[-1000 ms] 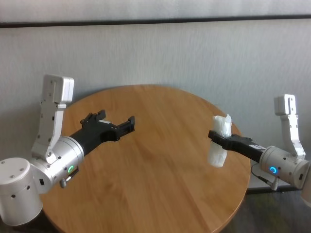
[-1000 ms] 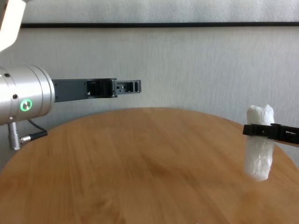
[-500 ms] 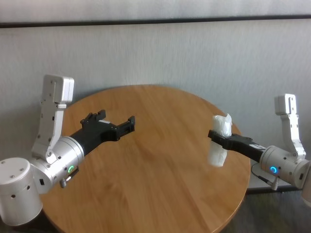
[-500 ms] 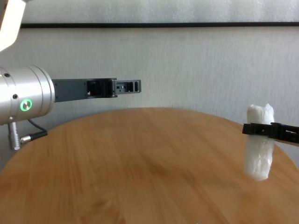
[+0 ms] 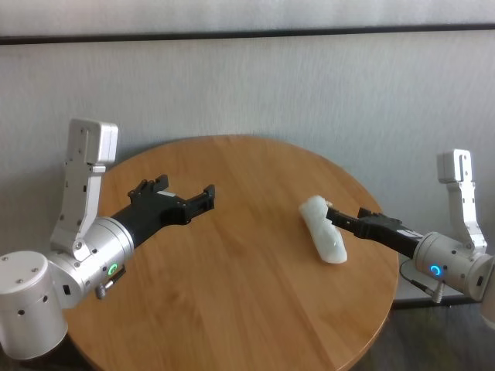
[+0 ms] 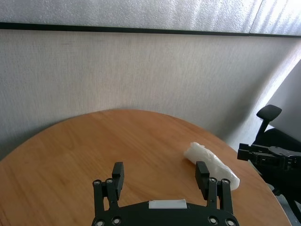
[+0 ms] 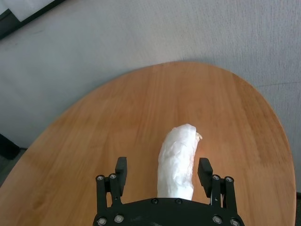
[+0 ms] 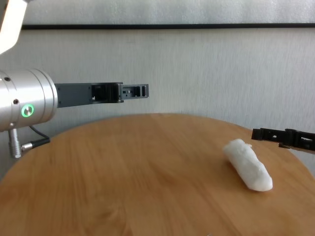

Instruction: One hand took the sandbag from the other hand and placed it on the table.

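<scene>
The white lumpy sandbag [image 5: 323,232] lies on its side on the round wooden table [image 5: 247,301], near the right edge. My right gripper [image 5: 336,216], on the blue-lit wrist, hovers just above the bag's near end. The right wrist view shows its fingers [image 7: 121,170] spread on either side of the sandbag [image 7: 178,160] with a gap to each, so it is open and holds nothing. Over the left of the table my left gripper [image 5: 184,188], on the green-lit wrist, stays raised, open and empty. The chest view shows the sandbag [image 8: 248,164] flat below the right gripper [image 8: 256,132].
A grey textured wall runs close behind the table. The table's right edge [image 5: 390,263] lies just beyond the sandbag. A black office chair [image 6: 269,114] stands off the table behind the right arm.
The right gripper has opened and let the sandbag go. The bag, held upright before, has dropped and tipped over toward the table's middle and now lies flat. The left arm has not moved.
</scene>
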Robot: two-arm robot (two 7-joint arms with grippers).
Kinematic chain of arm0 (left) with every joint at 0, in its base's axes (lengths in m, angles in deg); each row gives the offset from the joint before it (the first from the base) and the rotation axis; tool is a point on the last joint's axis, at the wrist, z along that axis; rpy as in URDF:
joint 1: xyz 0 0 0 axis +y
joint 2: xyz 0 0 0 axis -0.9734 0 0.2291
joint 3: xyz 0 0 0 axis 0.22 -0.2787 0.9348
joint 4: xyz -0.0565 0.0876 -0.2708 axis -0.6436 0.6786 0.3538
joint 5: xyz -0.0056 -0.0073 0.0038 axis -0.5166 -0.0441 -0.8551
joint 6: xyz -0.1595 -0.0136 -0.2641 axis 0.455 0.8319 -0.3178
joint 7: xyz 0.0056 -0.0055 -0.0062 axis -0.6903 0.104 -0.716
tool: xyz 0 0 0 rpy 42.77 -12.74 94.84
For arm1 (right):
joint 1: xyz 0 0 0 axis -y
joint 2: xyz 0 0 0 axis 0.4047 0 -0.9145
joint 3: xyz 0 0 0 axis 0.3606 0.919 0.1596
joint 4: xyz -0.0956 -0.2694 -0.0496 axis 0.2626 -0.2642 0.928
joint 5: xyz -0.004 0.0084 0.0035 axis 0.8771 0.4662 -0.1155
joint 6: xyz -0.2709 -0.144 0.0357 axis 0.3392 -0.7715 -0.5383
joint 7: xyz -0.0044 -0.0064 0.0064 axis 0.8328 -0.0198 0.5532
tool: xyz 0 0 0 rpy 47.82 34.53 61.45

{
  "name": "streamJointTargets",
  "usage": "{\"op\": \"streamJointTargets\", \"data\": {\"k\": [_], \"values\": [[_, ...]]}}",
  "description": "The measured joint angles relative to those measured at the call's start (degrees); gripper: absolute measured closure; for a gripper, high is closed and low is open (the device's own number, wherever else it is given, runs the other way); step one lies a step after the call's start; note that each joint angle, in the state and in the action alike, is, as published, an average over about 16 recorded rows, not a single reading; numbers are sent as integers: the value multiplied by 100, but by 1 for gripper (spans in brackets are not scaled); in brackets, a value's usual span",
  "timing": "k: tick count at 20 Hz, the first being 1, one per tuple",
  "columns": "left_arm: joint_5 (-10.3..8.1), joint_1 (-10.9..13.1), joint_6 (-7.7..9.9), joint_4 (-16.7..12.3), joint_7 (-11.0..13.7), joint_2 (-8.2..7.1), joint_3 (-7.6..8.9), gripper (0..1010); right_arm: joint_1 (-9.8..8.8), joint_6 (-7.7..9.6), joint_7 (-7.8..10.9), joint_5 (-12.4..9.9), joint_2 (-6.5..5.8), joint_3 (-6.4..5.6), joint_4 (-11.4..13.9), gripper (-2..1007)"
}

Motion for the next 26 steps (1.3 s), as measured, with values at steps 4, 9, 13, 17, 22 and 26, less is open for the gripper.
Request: {"op": "streamJointTargets", "data": {"k": [4, 9, 13, 17, 22, 26], "values": [[0, 0, 0, 0, 0, 0, 0, 10, -2, 2, -1, -4, -2, 1, 5, 56], [0, 0, 0, 0, 0, 0, 0, 10, -13, -15, 18, 4, -3, -5, 23, 8], [0, 0, 1, 0, 0, 0, 0, 10, -37, -106, 73, 65, -5, -18, 77, 5], [0, 0, 1, 0, 0, 0, 0, 10, -60, -251, 170, 170, -4, -34, 159, 5], [0, 0, 1, 0, 0, 0, 0, 10, -66, -462, 318, 342, 15, -52, 266, 5], [0, 0, 1, 0, 0, 0, 0, 10, -32, -601, 432, 477, 63, -59, 323, 5]]}}
